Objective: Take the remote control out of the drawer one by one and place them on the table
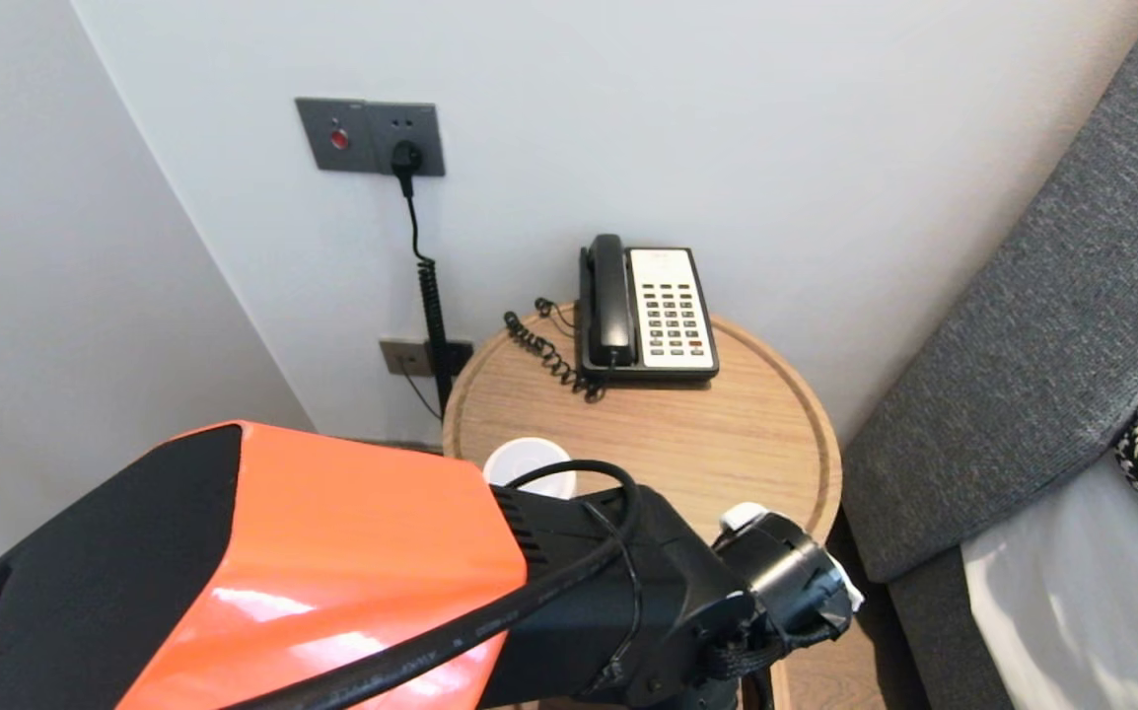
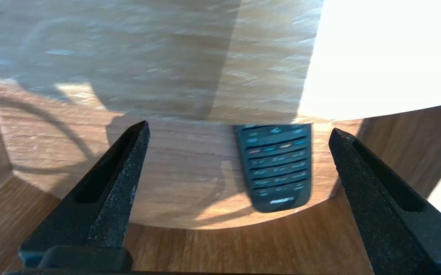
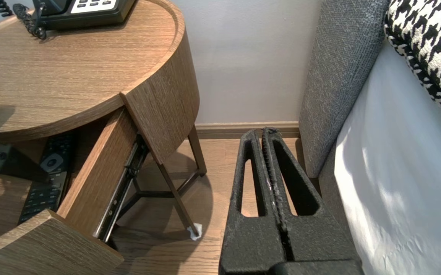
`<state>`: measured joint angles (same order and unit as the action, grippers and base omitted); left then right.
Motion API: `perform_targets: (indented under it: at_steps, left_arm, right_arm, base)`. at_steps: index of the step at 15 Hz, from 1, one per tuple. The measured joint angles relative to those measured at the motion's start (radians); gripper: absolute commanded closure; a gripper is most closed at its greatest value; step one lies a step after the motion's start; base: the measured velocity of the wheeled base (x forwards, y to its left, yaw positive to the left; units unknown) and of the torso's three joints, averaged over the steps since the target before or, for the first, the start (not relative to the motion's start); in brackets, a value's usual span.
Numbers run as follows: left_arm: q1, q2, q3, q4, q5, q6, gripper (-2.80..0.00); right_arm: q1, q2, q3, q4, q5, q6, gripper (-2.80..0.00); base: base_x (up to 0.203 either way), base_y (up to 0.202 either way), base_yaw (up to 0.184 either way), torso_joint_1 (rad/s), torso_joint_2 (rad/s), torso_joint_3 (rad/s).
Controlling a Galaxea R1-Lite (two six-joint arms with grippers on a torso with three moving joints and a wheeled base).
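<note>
Black Philips remote [image 2: 278,168] lay flat in open wooden drawer [image 2: 174,183] of round wood bedside table [image 1: 668,434]. Left gripper [image 2: 239,128] hung over it, jaws wide, empty: release step, prob. Next move needs withdrawal w/o clipping drawer front. Right gripper [image 3: 265,131] clenched, parked in air by bed.

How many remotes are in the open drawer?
1. A black button-covered remote control lies in the open wooden drawer, ahead of the open left gripper. The round wooden tabletop hides the drawer's back; more may be there.
</note>
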<state>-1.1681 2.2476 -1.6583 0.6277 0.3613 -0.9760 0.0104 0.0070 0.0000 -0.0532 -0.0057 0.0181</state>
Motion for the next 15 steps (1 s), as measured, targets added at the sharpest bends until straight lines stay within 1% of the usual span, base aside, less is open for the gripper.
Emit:
perform_targets:
  at_steps: [4, 12, 15]
  left_arm:
    - [0.01, 0.018, -0.013, -0.009, 0.023, -0.001, -2.8]
    - [0.027, 0.053, -0.025, -0.006, 0.017, -0.009, -2.8]
    - [0.032, 0.061, -0.022, -0.001, 0.017, -0.028, -2.8]
  right_arm:
    - [0.0, 0.0, 0.0, 0.0, 0.0, 0.0, 0.0]
    - [0.0, 0.0, 0.0, 0.0, 0.0, 0.0, 0.0]
    - [0.0, 0.0, 0.0, 0.0, 0.0, 0.0, 0.0]
  base:
    - [0.0, 0.0, 0.0, 0.0, 0.0, 0.0]
    - [0.0, 0.0, 0.0, 0.0, 0.0, 0.0]
    - [0.0, 0.0, 0.0, 0.0, 0.0, 0.0]
